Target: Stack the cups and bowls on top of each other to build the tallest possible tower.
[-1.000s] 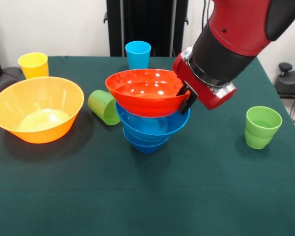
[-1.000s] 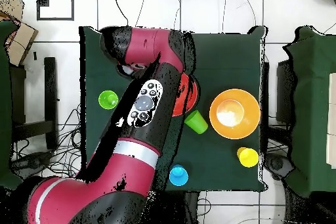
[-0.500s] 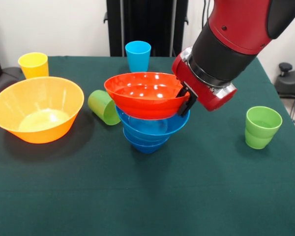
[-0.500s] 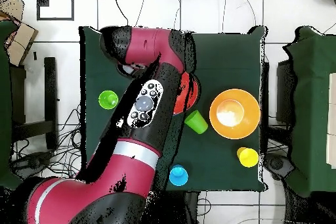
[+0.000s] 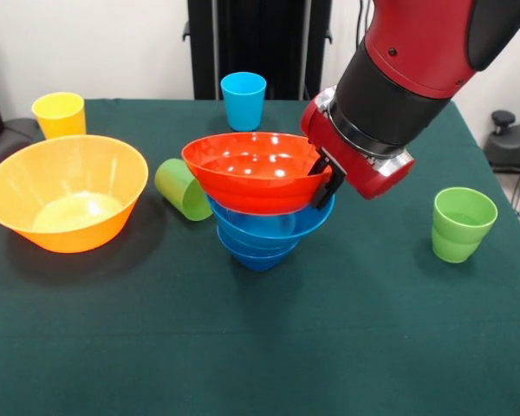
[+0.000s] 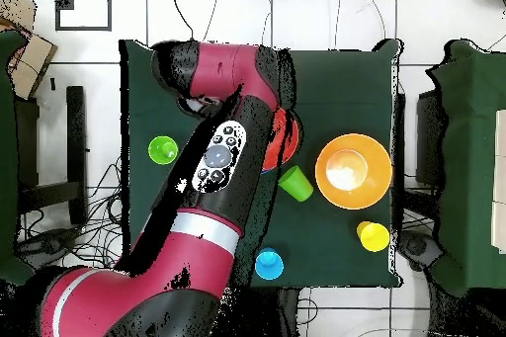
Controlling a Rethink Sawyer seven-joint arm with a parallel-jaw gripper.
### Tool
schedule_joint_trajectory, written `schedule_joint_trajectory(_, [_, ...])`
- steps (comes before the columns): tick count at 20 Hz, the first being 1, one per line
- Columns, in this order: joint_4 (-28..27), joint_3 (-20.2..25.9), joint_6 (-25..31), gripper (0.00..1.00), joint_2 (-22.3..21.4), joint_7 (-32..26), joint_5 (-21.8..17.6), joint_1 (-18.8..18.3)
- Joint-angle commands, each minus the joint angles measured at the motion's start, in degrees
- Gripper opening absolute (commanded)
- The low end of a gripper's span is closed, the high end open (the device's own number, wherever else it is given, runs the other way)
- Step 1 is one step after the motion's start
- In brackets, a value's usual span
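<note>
The red and black arm (image 5: 416, 61) enters the front view from about 1 o'clock and slants down toward 7 o'clock, its thick black wrist ending in a red collar with a silver ring. The hand (image 5: 322, 178) sits at the lower tip, black fingers (image 5: 325, 186) pinched together over a thin rim. In the overhead view the arm (image 6: 212, 170) runs from 7 o'clock up toward 12 o'clock, bending at its upper end.
</note>
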Motion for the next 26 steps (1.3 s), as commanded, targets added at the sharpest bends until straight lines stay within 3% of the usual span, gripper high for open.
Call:
schedule_joint_trajectory(1, [4.91, 3.8, -2.98, 0.0, -0.77, 9.16, -0.29, -0.2])
schedule_joint_trajectory(26, [7.93, 4.47, -6.2, 0.0, -1.74, 8.23, -0.27, -0.21])
